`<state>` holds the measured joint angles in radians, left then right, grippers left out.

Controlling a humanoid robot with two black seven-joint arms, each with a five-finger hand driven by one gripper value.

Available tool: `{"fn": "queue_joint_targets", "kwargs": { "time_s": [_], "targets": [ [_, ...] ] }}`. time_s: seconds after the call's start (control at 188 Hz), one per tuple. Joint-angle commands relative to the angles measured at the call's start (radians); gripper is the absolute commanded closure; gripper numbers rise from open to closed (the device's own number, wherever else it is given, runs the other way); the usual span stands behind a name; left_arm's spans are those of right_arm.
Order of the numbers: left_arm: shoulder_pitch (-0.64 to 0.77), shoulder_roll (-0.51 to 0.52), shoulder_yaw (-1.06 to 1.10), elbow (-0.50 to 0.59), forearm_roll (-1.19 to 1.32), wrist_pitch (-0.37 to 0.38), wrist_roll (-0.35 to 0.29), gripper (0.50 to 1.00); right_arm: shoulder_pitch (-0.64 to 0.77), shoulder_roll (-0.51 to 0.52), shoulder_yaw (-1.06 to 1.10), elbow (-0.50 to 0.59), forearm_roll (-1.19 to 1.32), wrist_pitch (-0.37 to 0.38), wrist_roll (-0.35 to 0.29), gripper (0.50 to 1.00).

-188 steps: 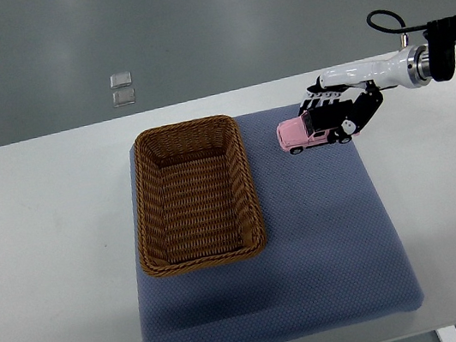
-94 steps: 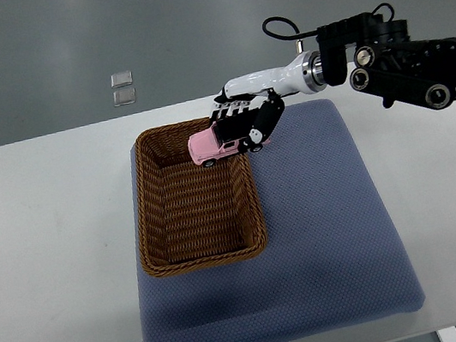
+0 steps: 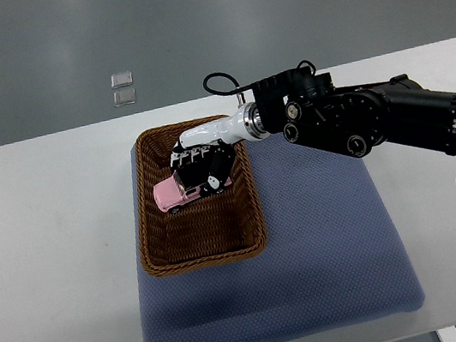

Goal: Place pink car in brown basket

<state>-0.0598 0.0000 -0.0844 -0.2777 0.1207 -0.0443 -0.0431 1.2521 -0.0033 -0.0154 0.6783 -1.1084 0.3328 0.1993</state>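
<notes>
While its label stays unreadable, the right robot hand [image 3: 198, 165] grips the pink car [image 3: 175, 193] over the brown basket [image 3: 156, 252].

Pink car [image 3: 173, 194] held inside brown basket [image 3: 153, 235], upper half, nose pointing left.

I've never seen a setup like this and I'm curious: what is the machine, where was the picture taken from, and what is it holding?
It is a humanoid robot, seen by one camera looking steeply down from the robot's own side. Only its right arm shows, reaching in from the picture's right edge. Its right hand, white with black fingers, grips a pink car over the inside of a brown basket. The basket sits on a blue mat, which lies on a white table. Whether the car already touches the basket's bottom is unclear.
</notes>
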Motion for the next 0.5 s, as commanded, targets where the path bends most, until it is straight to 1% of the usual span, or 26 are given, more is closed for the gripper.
{"fn": "queue_joint_targets", "kwargs": {
  "time_s": [0.0,0.005,0.021,0.027,0.032,0.037,0.043,0.048,0.053,0.059,0.064,0.069,0.074,0.08,0.085,0.09,0.096,0.101,0.117,0.128,0.133,0.186,0.218,0.314,0.431,0.495],
  "targets": [
    [-0.002,0.000,0.000,0.000,0.001,0.000,0.000,0.500,-0.014,0.003,-0.001,-0.013,-0.002,-0.003,0.000,0.965],
    [-0.002,0.000,0.000,0.000,0.001,0.000,0.000,0.500,-0.014,0.003,-0.001,-0.013,-0.002,-0.003,0.000,0.965],
    [-0.002,0.000,0.000,0.000,-0.001,0.000,0.000,0.500,-0.016,0.003,-0.001,-0.013,-0.002,-0.003,-0.001,0.928],
    [-0.002,0.000,0.000,0.000,-0.001,0.000,0.000,0.500,-0.016,0.003,-0.001,-0.013,-0.002,-0.003,-0.001,0.928],
    [-0.002,0.000,0.000,0.000,0.001,0.000,0.000,0.500,-0.017,0.003,0.000,-0.013,-0.002,-0.003,0.000,0.906],
    [-0.002,0.000,0.000,0.000,0.001,0.000,0.000,0.500,-0.017,0.003,0.000,-0.013,-0.002,-0.003,0.000,0.906],
    [-0.002,0.000,0.000,0.000,0.001,0.001,0.000,0.500,-0.019,0.003,0.000,-0.014,-0.001,-0.003,-0.001,0.881],
    [-0.002,0.000,0.000,0.000,0.001,0.001,0.000,0.500,-0.019,0.003,0.000,-0.014,-0.001,-0.003,-0.001,0.881],
    [-0.002,0.000,0.000,0.000,0.001,0.000,0.000,0.500,-0.019,0.003,0.000,-0.014,-0.001,-0.001,-0.001,0.855],
    [-0.002,0.000,0.000,0.000,0.001,0.000,0.000,0.500,-0.019,0.003,0.000,-0.014,-0.001,-0.001,-0.001,0.854],
    [-0.003,0.000,0.000,0.000,0.001,0.001,0.000,0.500,-0.020,0.003,0.000,-0.014,-0.001,-0.003,0.000,0.822],
    [-0.003,0.000,0.000,0.000,0.001,0.001,0.000,0.500,-0.020,0.003,0.000,-0.014,-0.001,-0.003,0.000,0.822],
    [-0.002,0.000,0.000,0.000,0.001,0.001,0.000,0.500,-0.022,0.003,0.000,-0.014,-0.001,-0.003,-0.001,0.793],
    [-0.002,0.000,0.000,0.000,0.001,0.001,0.000,0.500,-0.022,0.003,0.000,-0.014,-0.001,-0.003,-0.001,0.793],
    [-0.003,0.000,0.000,0.000,0.001,0.000,0.000,0.500,-0.022,0.003,0.000,-0.014,-0.001,-0.003,-0.001,0.765],
    [-0.003,0.000,0.000,0.000,0.001,0.000,0.000,0.500,-0.022,0.003,0.000,-0.014,-0.001,-0.003,-0.001,0.765],
    [-0.003,0.000,0.000,0.000,0.001,0.000,0.000,0.500,-0.022,0.003,0.000,-0.014,-0.001,-0.001,-0.001,0.744],
    [-0.003,0.000,0.000,0.000,0.001,0.000,0.000,0.500,-0.022,0.003,0.000,-0.014,-0.001,-0.001,-0.001,0.744],
    [-0.003,0.000,0.000,-0.001,-0.001,0.001,0.000,0.500,-0.023,0.003,0.002,-0.014,0.001,-0.001,-0.001,0.714],
    [-0.003,0.000,0.000,-0.001,-0.001,0.001,0.000,0.500,-0.023,0.003,0.002,-0.014,0.001,-0.001,-0.001,0.713],
    [-0.003,0.000,0.000,-0.001,0.001,0.000,0.000,0.500,-0.025,0.003,0.002,-0.014,0.002,-0.001,-0.001,0.699],
    [-0.003,0.000,0.000,0.000,0.001,0.000,0.000,0.500,-0.025,0.003,0.002,-0.014,0.005,-0.001,-0.003,0.632],
    [-0.003,0.000,0.000,0.000,0.001,0.000,0.000,0.500,-0.025,0.003,0.003,-0.014,0.007,0.000,-0.003,0.605],
    [-0.002,0.000,0.000,0.000,-0.001,0.000,0.000,0.500,-0.022,0.003,0.017,-0.013,0.015,0.000,-0.003,0.589],
    [-0.003,0.000,0.000,0.000,0.001,0.001,0.000,0.500,-0.011,0.003,0.031,-0.013,0.024,-0.003,-0.003,0.589],
    [-0.003,0.000,0.000,0.000,-0.001,0.001,0.000,0.500,0.009,-0.026,0.089,-0.013,0.050,-0.001,-0.003,0.589]
  ]
}}
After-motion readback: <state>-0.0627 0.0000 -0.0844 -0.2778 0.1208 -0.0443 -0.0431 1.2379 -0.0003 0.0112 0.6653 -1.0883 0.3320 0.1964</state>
